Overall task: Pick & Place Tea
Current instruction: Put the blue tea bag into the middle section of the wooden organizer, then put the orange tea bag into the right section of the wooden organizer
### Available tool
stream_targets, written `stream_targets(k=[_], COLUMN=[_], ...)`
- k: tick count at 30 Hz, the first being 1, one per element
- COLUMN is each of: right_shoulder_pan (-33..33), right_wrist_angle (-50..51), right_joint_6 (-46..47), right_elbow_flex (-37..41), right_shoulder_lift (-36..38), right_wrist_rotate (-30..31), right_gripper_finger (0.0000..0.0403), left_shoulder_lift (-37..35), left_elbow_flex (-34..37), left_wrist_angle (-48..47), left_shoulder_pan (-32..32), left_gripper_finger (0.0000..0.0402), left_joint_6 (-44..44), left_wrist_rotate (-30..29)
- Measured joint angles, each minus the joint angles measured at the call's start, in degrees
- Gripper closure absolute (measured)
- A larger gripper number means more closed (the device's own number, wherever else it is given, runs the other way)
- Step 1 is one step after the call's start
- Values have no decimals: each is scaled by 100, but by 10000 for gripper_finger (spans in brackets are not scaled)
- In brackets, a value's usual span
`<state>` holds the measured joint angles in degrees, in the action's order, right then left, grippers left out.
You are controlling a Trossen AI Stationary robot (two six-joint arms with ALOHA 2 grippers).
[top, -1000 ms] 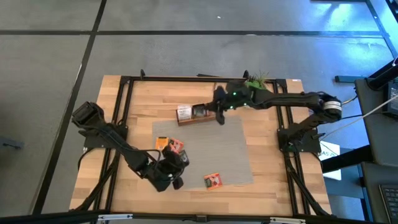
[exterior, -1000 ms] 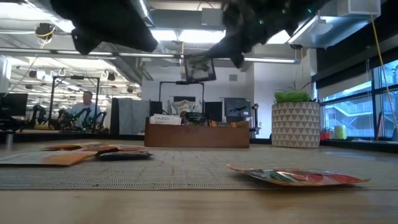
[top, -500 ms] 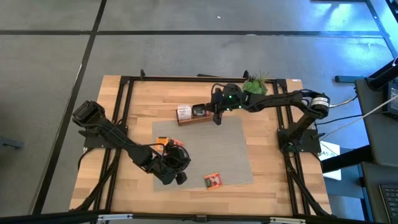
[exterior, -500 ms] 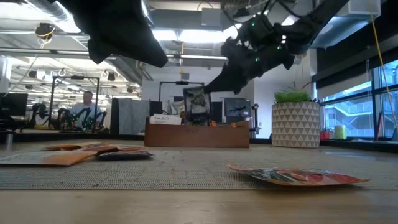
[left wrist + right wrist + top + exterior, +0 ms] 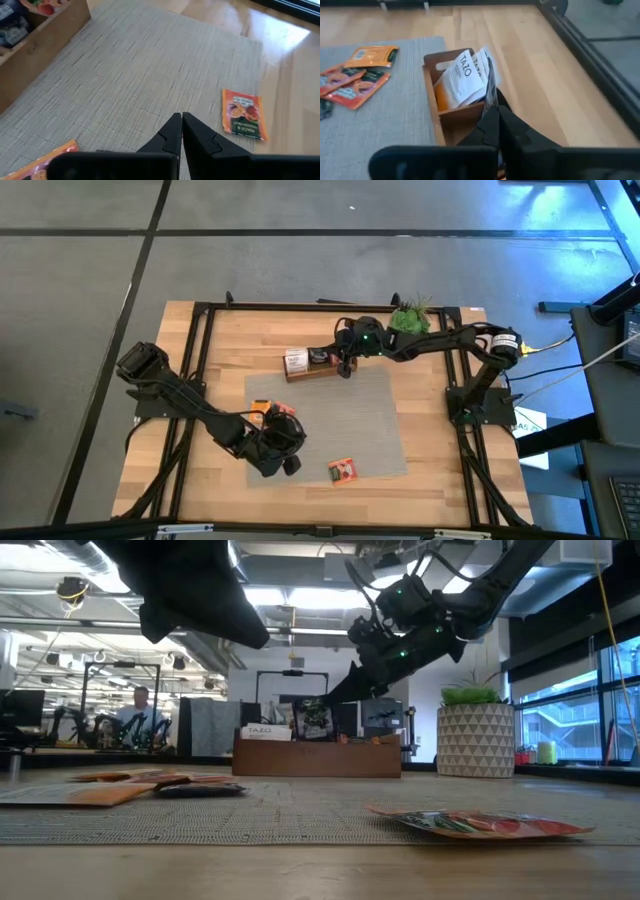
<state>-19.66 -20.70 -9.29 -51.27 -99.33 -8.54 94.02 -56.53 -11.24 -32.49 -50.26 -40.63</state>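
Dark, a tea sachet (image 5: 317, 721) is pinched upright in the closed jaws of the right gripper (image 5: 345, 366), lowered into the middle compartment of the wooden tray (image 5: 300, 375) near the counter's (image 5: 440, 480) far edge, beside white Tazo sachets (image 5: 465, 75). Other sachets (image 5: 275, 414) lie on the grey mat (image 5: 370, 430) towards its left edge, and one orange sachet (image 5: 343, 470) rests near its front edge. Above the mat's front-left corner hangs the left gripper (image 5: 285, 465), jaws closed on nothing.
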Motion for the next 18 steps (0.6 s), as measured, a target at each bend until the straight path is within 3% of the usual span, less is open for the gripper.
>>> stream_targets(k=[14,18], right_shoulder_pan=[0,2], right_wrist_angle=[17,-3], right_joint_6=[-456,-391], right_elbow_flex=[2,-38], right_shoulder_lift=[-362,-298], right_wrist_rotate=[8,290], right_gripper_finger=[346,329], left_shoulder_lift=[0,0], left_elbow_flex=[-6,-7], left_wrist_angle=[-128,-130], left_shoulder_pan=[0,0], left_gripper_finger=[389,390], left_joint_6=[0,0], left_wrist_rotate=[-33,1])
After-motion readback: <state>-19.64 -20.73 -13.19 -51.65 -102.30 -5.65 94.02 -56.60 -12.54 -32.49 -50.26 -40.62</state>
